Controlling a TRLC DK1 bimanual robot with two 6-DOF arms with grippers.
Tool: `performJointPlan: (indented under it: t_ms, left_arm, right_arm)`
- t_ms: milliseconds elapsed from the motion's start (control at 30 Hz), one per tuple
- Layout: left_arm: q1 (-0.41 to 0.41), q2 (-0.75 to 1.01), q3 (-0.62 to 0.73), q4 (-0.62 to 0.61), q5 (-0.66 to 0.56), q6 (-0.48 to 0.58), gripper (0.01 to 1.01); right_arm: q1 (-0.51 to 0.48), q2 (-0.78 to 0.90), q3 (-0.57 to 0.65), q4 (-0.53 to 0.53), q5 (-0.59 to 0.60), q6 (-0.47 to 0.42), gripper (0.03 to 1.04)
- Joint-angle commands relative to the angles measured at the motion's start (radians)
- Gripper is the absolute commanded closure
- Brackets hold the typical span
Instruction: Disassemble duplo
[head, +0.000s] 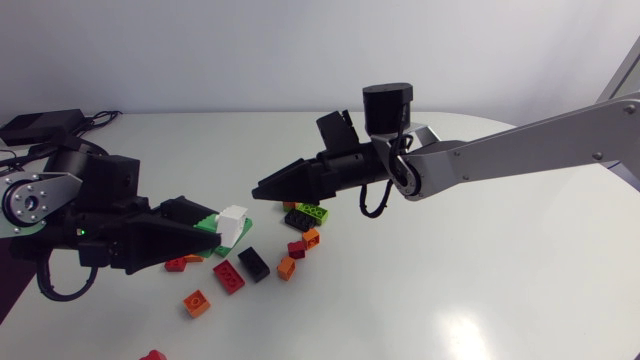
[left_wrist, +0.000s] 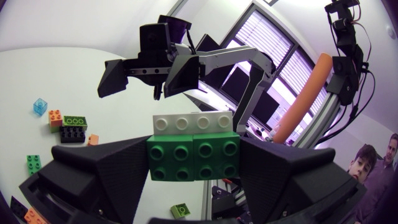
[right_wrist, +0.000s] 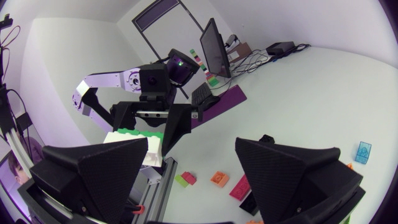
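Left gripper (head: 208, 232) clamped on two green duplo bricks (left_wrist: 194, 155); white brick (left_wrist: 194, 122) stacked on top. Right gripper (head: 262, 188) jaws wide, empty, near the 3-brick stack, not touching. Risk: off-centre pinch twists stack from left grip, dropping it among loose bricks (head: 250, 262).

A: Right arm (head: 520, 145): silver-grey links, black joints, black cable (head: 368, 208) looped at wrist.
B: Left arm (head: 60, 195) mostly black, silver round joint cap. Right gripper (head: 260, 187), left gripper (head: 205, 232): matte black wedges.
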Motion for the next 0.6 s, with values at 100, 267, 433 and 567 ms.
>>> performJointPlan:
  t_ms: [100, 267, 433, 567]
  left_arm:
    - [-0.014, 0.000, -0.016, -0.001, -0.008, 0.028, 0.697]
    - [0.006, 0.020, -0.004, -0.001, -0.011, 0.025, 0.697]
    - [0.028, 0.054, 0.013, -0.001, -0.011, 0.013, 0.692]
    - [0.034, 0.048, 0.016, -0.001, -0.009, 0.011, 0.690]
  right_arm:
    - [0.045, -0.067, -0.051, 0.038, -0.017, 0.022, 0.06]
    - [0.071, -0.082, -0.066, 0.040, -0.039, -0.004, 0.06]
    - [0.083, -0.082, -0.069, 0.040, -0.039, -0.016, 0.06]
    - [0.085, -0.087, -0.072, 0.040, -0.039, -0.017, 0.06]
